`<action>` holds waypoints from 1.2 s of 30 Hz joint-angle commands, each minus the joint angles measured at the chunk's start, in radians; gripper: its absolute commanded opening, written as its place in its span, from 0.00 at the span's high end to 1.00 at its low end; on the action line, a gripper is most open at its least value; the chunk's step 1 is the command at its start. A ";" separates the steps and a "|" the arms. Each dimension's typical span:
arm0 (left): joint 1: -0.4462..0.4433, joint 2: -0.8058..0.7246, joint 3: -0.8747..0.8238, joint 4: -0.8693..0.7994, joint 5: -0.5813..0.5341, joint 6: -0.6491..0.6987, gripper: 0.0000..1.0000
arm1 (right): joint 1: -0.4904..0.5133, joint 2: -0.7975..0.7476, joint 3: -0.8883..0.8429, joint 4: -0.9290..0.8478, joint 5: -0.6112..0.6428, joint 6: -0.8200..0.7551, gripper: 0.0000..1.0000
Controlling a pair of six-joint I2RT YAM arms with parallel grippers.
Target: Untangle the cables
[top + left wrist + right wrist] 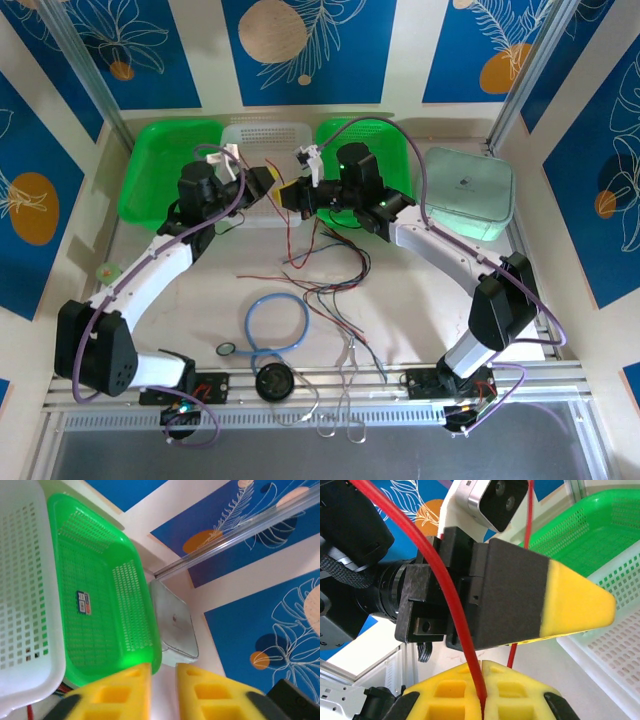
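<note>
A: Pale tabletop [180,300] first, widest of all, with the white basket [262,140] at its far side as the mark for everything else.

B: And the arms?

A: Left arm [150,265] and right arm [450,250], both reaching in towards the white basket's front rim.

B: Next in size?

A: Green baskets, one against the white basket's left side [160,165], one against its right [385,135]. Beyond that right one, a grey-green lidded box [468,190].

B: Whereabouts of the cables?

A: Cables [335,275] loose on the table on the near side of the white basket, slightly right of its middle. Red, black and bluish-grey strands crossing one another. Farther from the basket, a light-blue tube loop [278,296], beside the tangle.

B: Claws?

A: Right gripper [482,680] clenched on a red cable [447,580], the strand pinched in the seam between its yellow pads, just in front of the white basket. Left gripper [163,672] close beside it, yellow fingers narrowly parted, nothing seen in the gap. Another red strand passing behind its finger; touching or not, cannot tell.

B: Smallest bits?

A: Black round disc [271,383] and a small ring [227,349], both well away from the white basket, past the tube loop.
</note>
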 commanded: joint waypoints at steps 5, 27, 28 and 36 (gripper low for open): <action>-0.001 -0.026 0.020 0.000 -0.015 0.023 1.00 | -0.006 -0.039 -0.004 -0.008 0.023 0.022 1.00; 0.031 -0.193 0.394 -0.733 -0.315 0.516 1.00 | -0.300 -0.504 -0.207 -0.237 0.491 0.107 1.00; 0.039 -0.191 0.417 -0.763 -0.328 0.528 1.00 | -0.322 -0.517 -0.199 -0.274 0.516 0.103 1.00; 0.139 -0.204 0.494 -0.867 -0.407 0.592 1.00 | -0.455 -0.607 -0.175 -0.414 0.688 0.057 1.00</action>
